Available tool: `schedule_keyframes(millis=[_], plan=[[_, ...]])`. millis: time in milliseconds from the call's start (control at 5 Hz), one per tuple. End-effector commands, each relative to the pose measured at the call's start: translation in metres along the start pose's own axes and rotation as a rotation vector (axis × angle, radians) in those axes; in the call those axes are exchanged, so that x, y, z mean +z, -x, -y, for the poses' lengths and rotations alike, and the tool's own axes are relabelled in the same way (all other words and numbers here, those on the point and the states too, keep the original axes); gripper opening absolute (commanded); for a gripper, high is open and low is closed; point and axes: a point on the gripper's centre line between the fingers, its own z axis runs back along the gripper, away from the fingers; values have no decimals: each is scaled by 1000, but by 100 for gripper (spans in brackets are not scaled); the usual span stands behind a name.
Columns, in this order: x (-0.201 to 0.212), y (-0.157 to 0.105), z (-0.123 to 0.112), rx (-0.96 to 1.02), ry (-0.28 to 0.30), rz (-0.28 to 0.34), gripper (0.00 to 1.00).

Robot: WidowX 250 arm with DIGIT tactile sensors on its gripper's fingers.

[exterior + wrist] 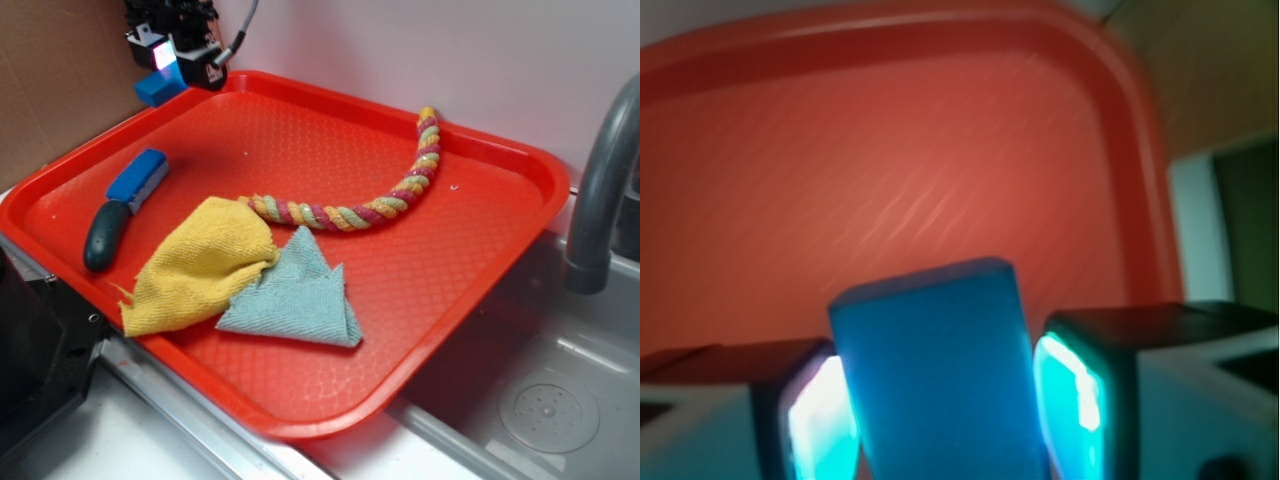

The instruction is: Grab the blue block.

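Over the far left corner of the red tray (520,170) we see the gripper (940,400) clenched on the blue block (935,370), held up off the surface, so we judge the grab essentially done.

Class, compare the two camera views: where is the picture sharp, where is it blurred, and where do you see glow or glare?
Exterior view: evenly lit and fairly sharp, soft sheen on the red tray. Wrist view: blurred throughout; the blue block fills the foreground between the hand's fingers, whose pads glow bright cyan, nearly washed out.
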Motion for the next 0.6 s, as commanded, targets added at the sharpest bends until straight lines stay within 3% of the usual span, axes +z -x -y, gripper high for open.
schedule_keyframes(millis=[0, 400], plan=[[80, 13, 7, 78, 56, 32, 0], [103, 10, 11, 52, -9, 28, 0]])
